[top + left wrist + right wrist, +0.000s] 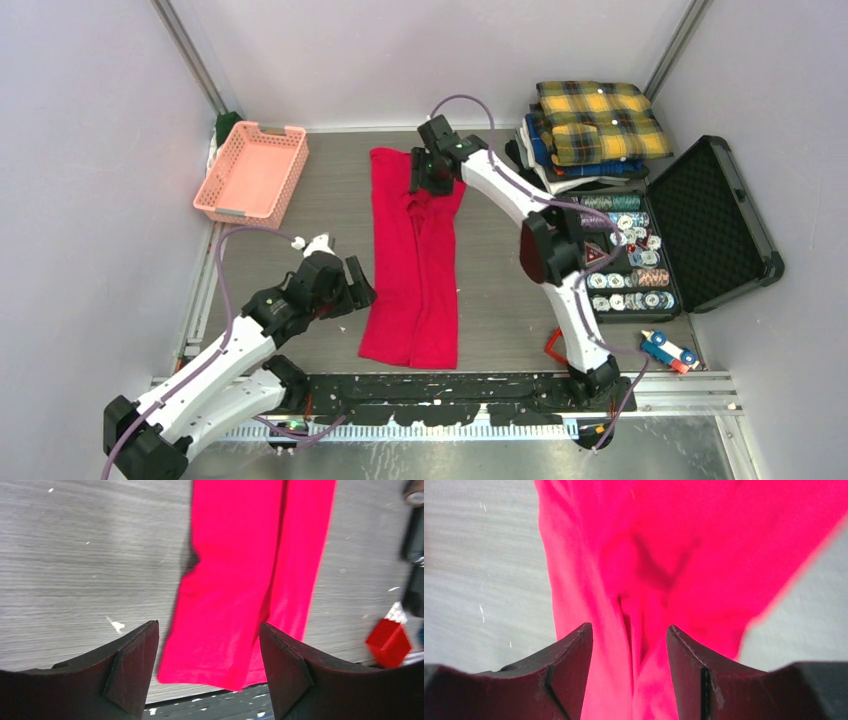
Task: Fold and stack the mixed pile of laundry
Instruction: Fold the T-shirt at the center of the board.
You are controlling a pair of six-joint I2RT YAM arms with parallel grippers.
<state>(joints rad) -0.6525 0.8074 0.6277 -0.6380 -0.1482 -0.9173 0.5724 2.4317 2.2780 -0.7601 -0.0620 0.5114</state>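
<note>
Hovering: left gripper wide beside red T-shirt edge | right gripper parted astride its far-end fold

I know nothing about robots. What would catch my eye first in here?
The bright red T-shirt, folded into a long strip in the middle, with the right claw open over its far end and the left claw open beside its left edge. Then the yellow-and-black plaid shirt topping the folded stack at far right.

robot lab cell: plain white walls, aluminium corner posts, black mounting rail, grey table
</note>
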